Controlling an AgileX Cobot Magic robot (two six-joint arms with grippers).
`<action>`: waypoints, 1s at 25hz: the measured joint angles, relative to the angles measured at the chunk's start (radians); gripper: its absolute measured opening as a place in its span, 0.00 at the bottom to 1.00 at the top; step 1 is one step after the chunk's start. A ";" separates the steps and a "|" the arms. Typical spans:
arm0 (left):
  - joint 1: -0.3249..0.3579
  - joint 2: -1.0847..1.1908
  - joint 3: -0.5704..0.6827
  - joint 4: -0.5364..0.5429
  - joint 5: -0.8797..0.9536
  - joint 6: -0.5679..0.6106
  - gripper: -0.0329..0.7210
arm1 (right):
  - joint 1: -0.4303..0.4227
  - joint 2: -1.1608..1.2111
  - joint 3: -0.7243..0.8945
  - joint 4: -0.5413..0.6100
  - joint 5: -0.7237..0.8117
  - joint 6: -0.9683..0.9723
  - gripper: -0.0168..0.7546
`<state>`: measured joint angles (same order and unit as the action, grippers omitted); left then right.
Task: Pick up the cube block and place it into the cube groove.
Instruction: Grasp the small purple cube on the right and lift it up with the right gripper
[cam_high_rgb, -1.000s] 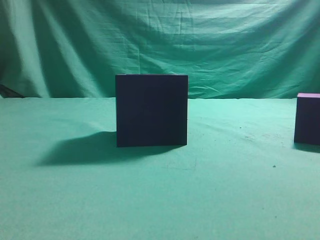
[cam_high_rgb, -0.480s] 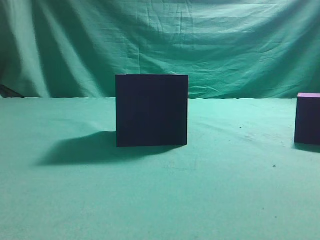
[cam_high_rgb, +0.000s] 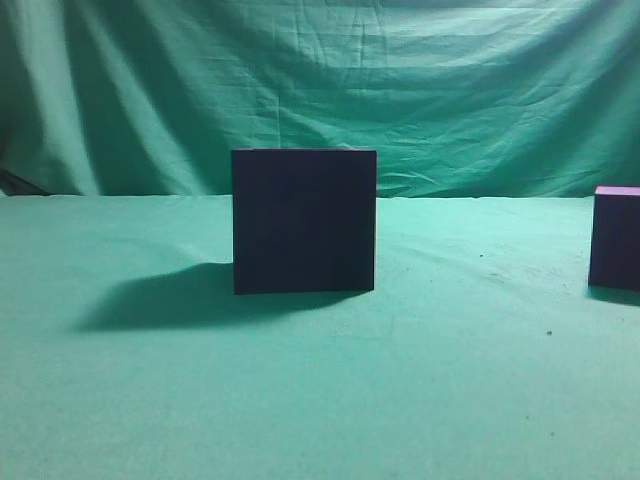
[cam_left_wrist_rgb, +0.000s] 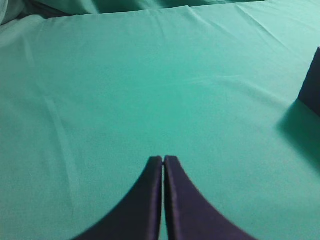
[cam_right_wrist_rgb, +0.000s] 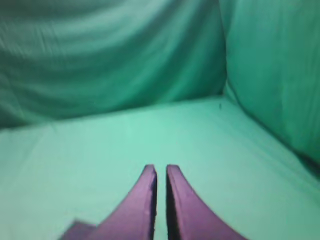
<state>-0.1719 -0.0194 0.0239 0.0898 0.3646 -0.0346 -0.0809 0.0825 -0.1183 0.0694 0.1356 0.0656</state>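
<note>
- The left gripper (cam_left_wrist_rgb: 163, 160) sits at the bottom of the left wrist view, its two dark curved fingers pressed together tip to tip with nothing between them, hovering over bare green cloth.
- The right gripper (cam_right_wrist_rgb: 160, 170) shows in the right wrist view with fingers nearly touching, only a thin slit between the tips, holding nothing; the picture is blurred, and green cloth rises behind and to the right of it.
- The counter (cam_high_rgb: 320, 400) is covered in a green cloth, and its near part in the exterior view carries nothing between the camera and the two boxes.
- The cube groove (cam_high_rgb: 304, 221) stands upright in the middle of the counter, one flat face square to the camera; it is a large near-black box with plain matte sides, and whether its top is open cannot be told from this height. Its shadow falls to the left on the cloth.
- A dark corner of a box (cam_left_wrist_rgb: 313, 82) enters the left wrist view at the right edge, with shadow beside it.
- The cube block (cam_high_rgb: 615, 238) rests on the counter at the far right edge of the exterior view, well apart from the cube groove and partly cut off by the frame. It is smaller, dark purple, with a lighter pinkish top edge, standing level; no long axis shows.
- A wrinkled green backdrop (cam_high_rgb: 330, 90) hangs behind everything.
</note>
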 joint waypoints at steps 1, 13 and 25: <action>0.000 0.000 0.000 0.000 0.000 0.000 0.04 | 0.000 0.045 -0.033 0.000 0.044 -0.002 0.02; 0.000 0.000 0.000 0.000 0.000 0.000 0.04 | 0.022 0.655 -0.404 0.094 0.507 -0.117 0.02; 0.000 0.000 0.000 0.000 0.000 0.000 0.04 | 0.313 1.191 -0.826 0.059 0.870 -0.532 0.17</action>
<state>-0.1719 -0.0194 0.0239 0.0898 0.3646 -0.0346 0.2322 1.2733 -0.9444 0.1280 1.0061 -0.4666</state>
